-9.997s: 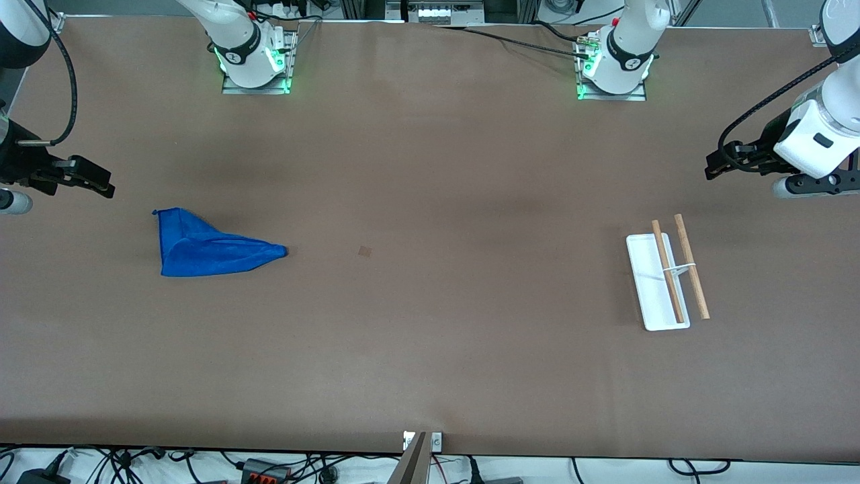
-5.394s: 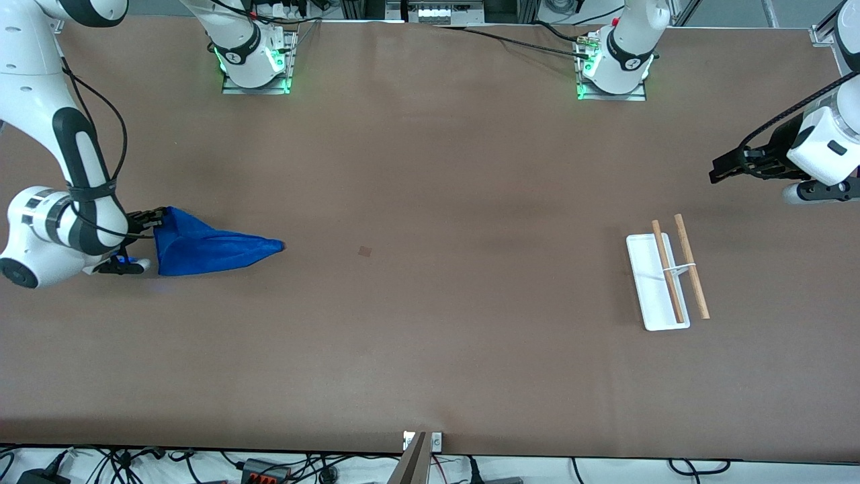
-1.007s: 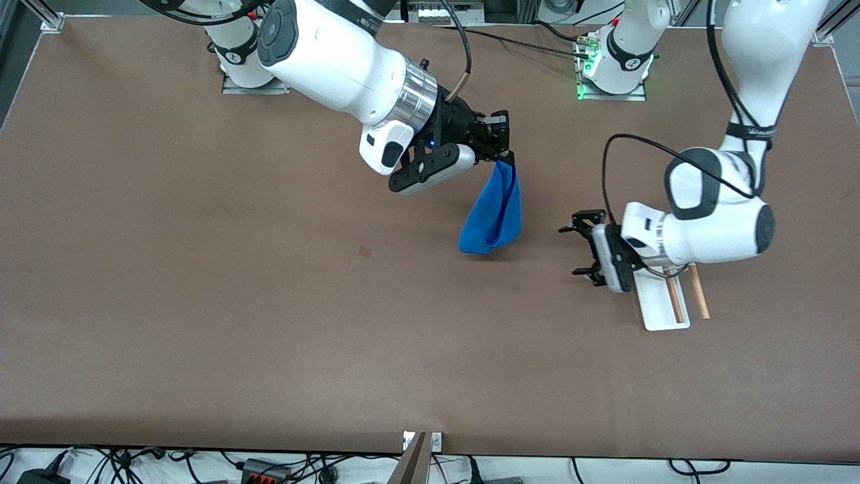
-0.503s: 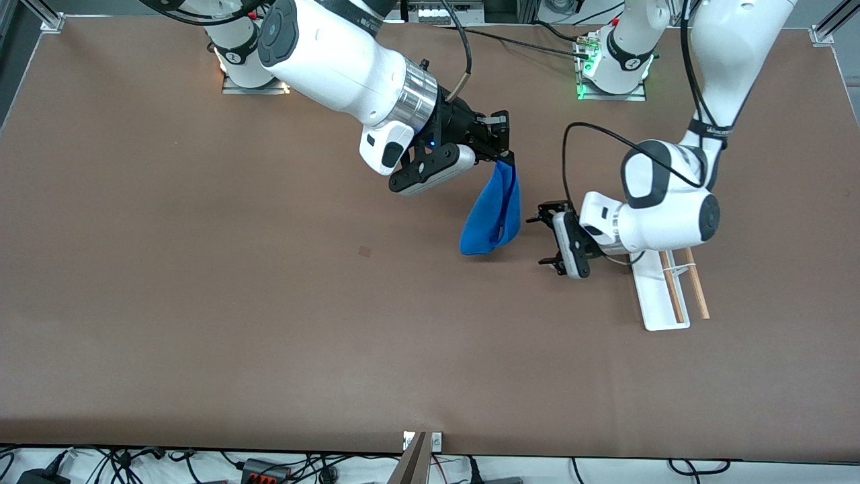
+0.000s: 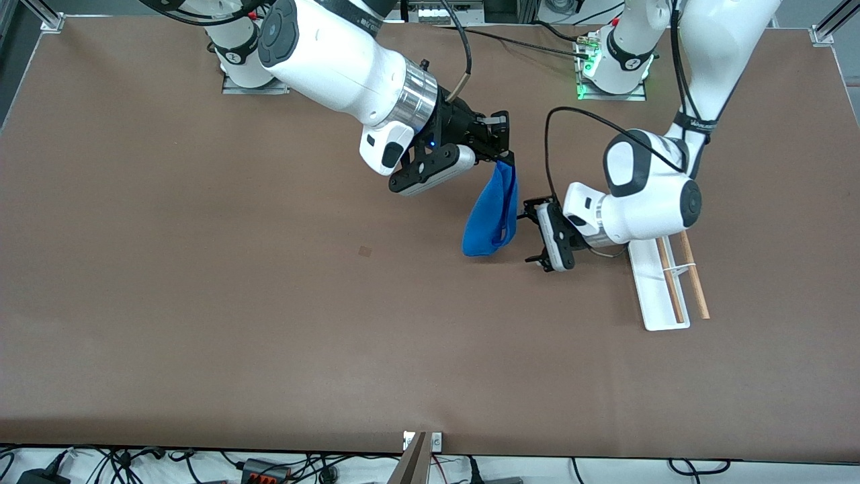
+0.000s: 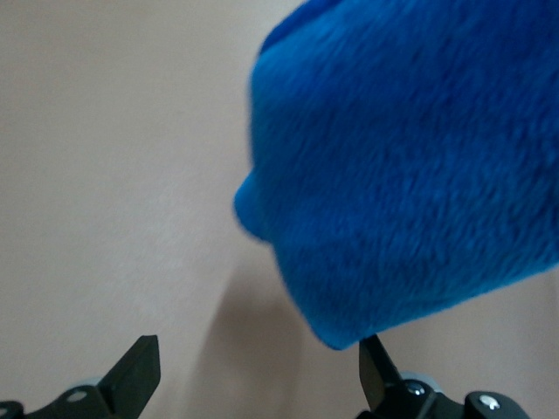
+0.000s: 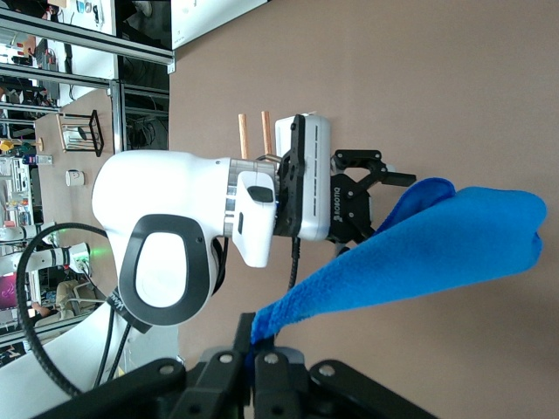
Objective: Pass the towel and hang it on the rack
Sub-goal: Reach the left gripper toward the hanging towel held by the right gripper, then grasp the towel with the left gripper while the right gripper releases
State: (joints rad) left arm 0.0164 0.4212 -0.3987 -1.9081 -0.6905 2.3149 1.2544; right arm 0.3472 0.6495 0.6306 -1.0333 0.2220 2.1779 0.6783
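The royal-blue towel [image 5: 494, 212] hangs from my right gripper [image 5: 502, 158], which is shut on its top corner above the middle of the table; the towel's lower end is well above the table. In the right wrist view the gripper [image 7: 258, 346] pinches the towel [image 7: 419, 244]. My left gripper [image 5: 529, 230] is open beside the towel's lower part, jaws turned toward it. In the left wrist view the towel [image 6: 402, 166] fills the space just ahead of the open gripper [image 6: 258, 380], touching or just past one fingertip [image 6: 374, 362]. The rack [image 5: 662, 282] stands toward the left arm's end.
The left arm's wrist is over the rack's farther end and hides part of its wooden rods [image 5: 692, 275]. The rods [image 7: 253, 131] also show in the right wrist view. A small dark mark [image 5: 365, 251] lies on the brown table [image 5: 269, 336].
My left gripper has moved toward the hanging towel and now sits right beside it. The right gripper has picked up the towel and moved with it.
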